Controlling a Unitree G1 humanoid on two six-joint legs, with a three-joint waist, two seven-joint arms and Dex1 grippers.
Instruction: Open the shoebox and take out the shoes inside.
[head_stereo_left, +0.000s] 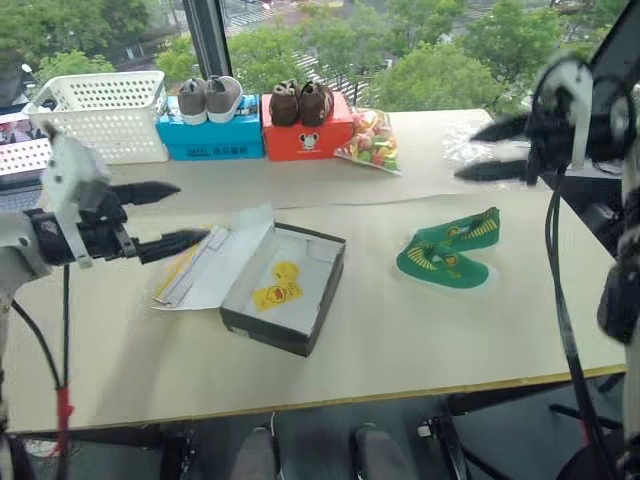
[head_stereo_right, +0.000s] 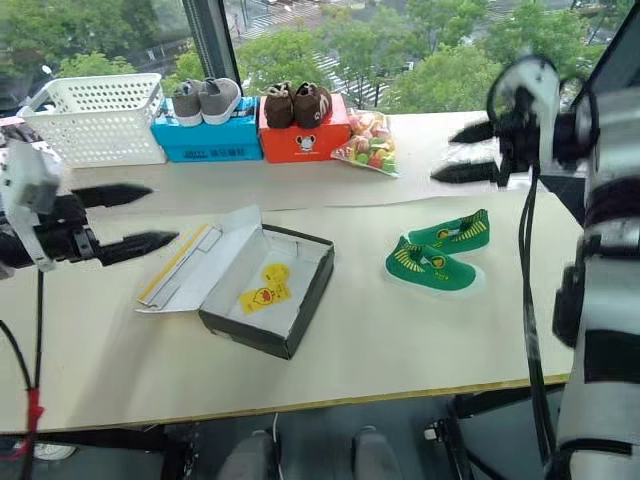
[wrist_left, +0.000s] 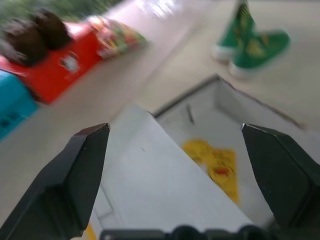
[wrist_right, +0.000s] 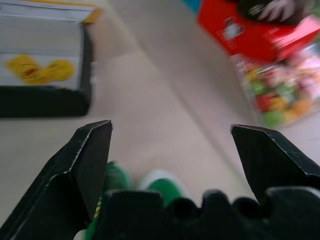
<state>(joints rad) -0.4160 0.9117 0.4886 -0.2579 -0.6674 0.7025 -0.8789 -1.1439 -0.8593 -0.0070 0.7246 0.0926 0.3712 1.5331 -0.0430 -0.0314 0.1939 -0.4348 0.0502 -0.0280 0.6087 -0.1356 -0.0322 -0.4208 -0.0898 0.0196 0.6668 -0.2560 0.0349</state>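
Table (head_stereo_left: 420, 330): beige top by a window, trees outside.
Head views: shoebox (head_stereo_left: 285, 290) lid flipped open, empty; shoes (head_stereo_left: 450, 250) on table to its right, together.
Left wrist: left gripper (wrist_left: 175, 150) spread, empty, above the box.
Right wrist: right gripper (wrist_right: 170, 150) spread, empty, over the shoes.

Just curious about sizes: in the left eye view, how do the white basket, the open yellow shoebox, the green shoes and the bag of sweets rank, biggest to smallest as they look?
1. Shoebox, lid flap included
2. White basket, though it stands farther back
3. Green shoes as a pair
4. Bag of sweets
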